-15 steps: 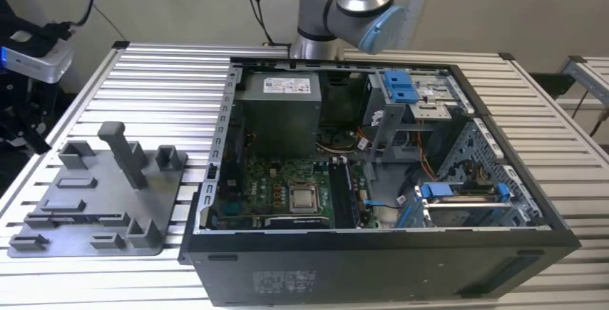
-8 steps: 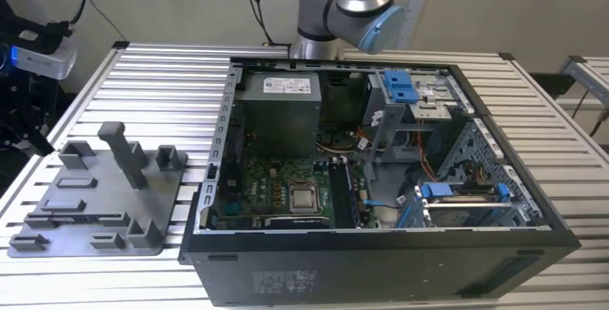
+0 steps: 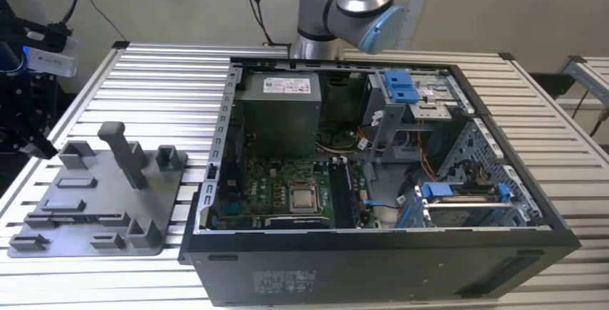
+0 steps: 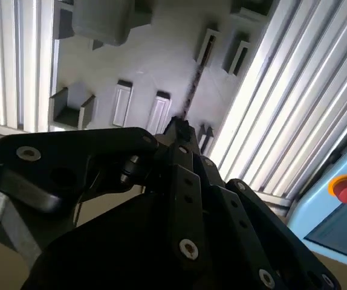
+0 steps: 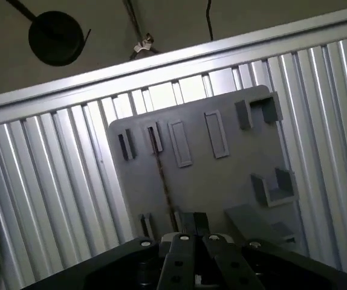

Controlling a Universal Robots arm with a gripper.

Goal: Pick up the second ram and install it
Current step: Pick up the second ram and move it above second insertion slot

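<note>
the ram (image 5: pixel 161 175) stood on edge in the slots of the grey tray (image 5: pixel 222 181), a thin dark line in both wrist views. its long axis lay flat along the tray, one end pointing toward the gripper (image 5: pixel 191 228), which hung above that end; whether the gripper was open, closed or touching the ram could not be told. the ram was judged light, stiff and thin, with fragile chips and contacts, best held squarely across its two flat faces near the middle of the upper edge, as a skewed hold would let it pivot.
</note>
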